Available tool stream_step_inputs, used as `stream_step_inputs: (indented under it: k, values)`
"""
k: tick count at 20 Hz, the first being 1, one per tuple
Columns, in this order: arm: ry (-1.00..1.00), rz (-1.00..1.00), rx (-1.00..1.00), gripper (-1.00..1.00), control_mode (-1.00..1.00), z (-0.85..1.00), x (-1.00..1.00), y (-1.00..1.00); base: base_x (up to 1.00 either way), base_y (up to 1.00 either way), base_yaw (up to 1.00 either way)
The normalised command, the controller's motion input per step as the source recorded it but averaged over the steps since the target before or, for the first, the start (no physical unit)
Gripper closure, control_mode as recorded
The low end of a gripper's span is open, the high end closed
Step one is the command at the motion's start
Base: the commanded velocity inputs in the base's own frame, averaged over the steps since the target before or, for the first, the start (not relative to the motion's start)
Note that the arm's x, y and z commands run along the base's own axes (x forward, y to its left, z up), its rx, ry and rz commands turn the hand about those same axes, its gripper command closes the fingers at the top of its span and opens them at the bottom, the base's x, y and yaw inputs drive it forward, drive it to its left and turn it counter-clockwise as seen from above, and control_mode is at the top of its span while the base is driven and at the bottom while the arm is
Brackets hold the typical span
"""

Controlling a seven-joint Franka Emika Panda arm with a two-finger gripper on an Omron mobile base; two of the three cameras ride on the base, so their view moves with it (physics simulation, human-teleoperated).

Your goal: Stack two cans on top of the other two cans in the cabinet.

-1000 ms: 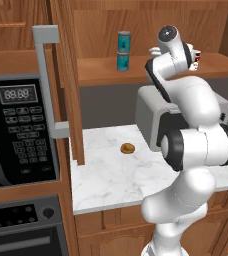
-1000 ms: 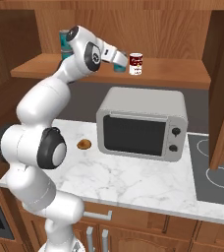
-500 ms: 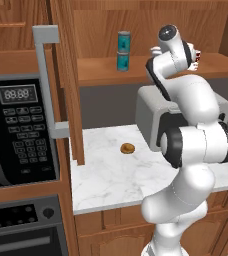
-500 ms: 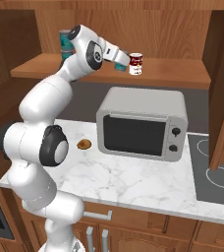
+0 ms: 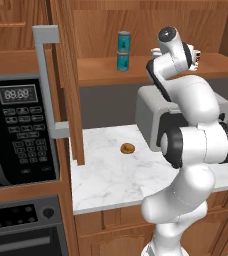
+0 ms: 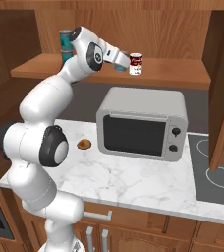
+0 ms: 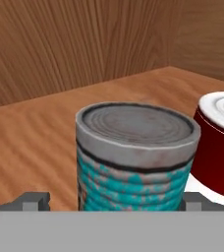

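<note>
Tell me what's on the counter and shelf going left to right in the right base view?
Stacked teal cans → small brown thing → gripper → red and white can → toaster oven

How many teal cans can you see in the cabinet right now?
3. Two teal-blue cylindrical cans stand stacked at the shelf's left: upper on lower. A third teal-blue can sits between the fingers, beside the red and white can. Others may be hidden.
</note>
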Motion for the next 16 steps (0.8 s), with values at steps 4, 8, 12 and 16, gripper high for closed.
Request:
stream_step_inputs:
  k: [4,8,12,16]
  values:
    - [-0.01,0.0,0.0,1.0,-1.0,-0.02,0.0,0.0,0.0,0.0,0.0]
    - [0.0,0.0,0.0,1.0,-1.0,-0.04,0.0,-0.05,0.0,0.0,0.0]
    - [-0.01,0.0,0.0,1.0,-1.0,-0.04,0.0,-0.12,0.0,0.0,0.0]
    - [0.0,0.0,0.0,1.0,-1.0,-0.04,-0.15,-0.12,0.0,0.0,0.0]
